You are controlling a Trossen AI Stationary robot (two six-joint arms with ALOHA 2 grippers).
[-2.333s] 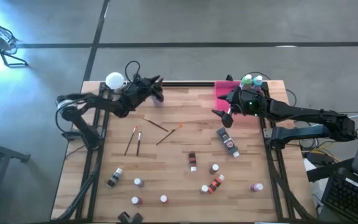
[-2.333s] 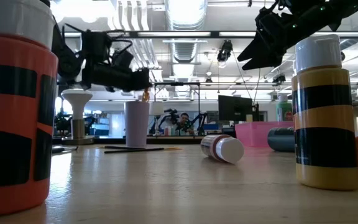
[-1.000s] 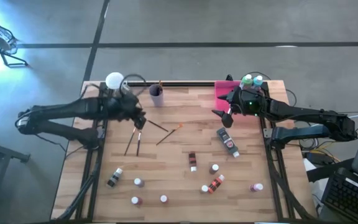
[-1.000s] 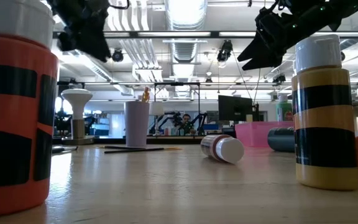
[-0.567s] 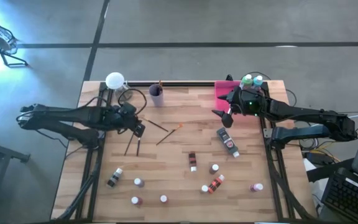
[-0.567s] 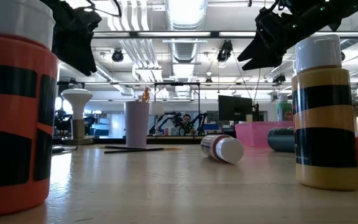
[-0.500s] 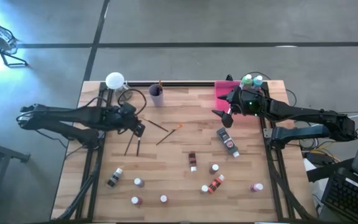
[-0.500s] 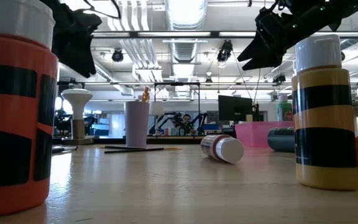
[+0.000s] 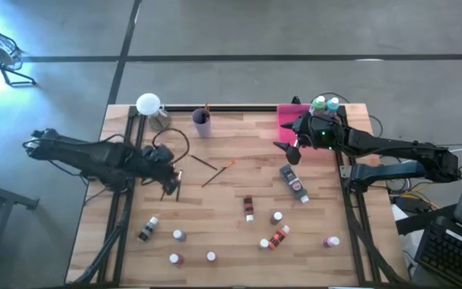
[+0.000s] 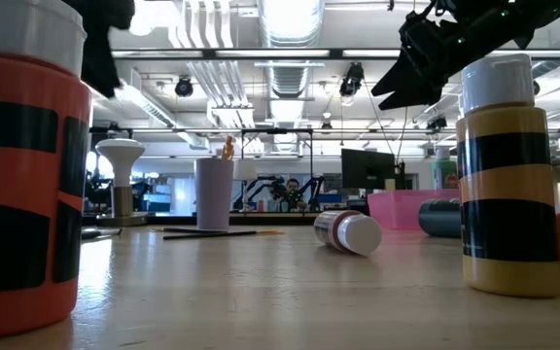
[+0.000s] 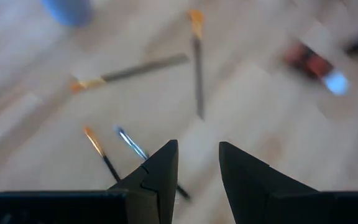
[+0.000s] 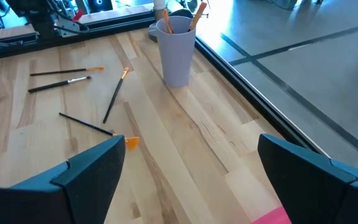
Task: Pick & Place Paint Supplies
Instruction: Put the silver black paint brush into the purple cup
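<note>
Left gripper over partly hidden brushes

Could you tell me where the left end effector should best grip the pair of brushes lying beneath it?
Take one brush at mid-handle, coming straight down with the left end effector, fingers straddling the thin shaft crosswise. It lies flat on the table close beside its neighbour, so a narrow opening seems safer.

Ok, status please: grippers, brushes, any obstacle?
Left gripper open, empty, above two brushes. Right gripper open, empty, by pink tray. No obstacle seen at the brushes.
</note>
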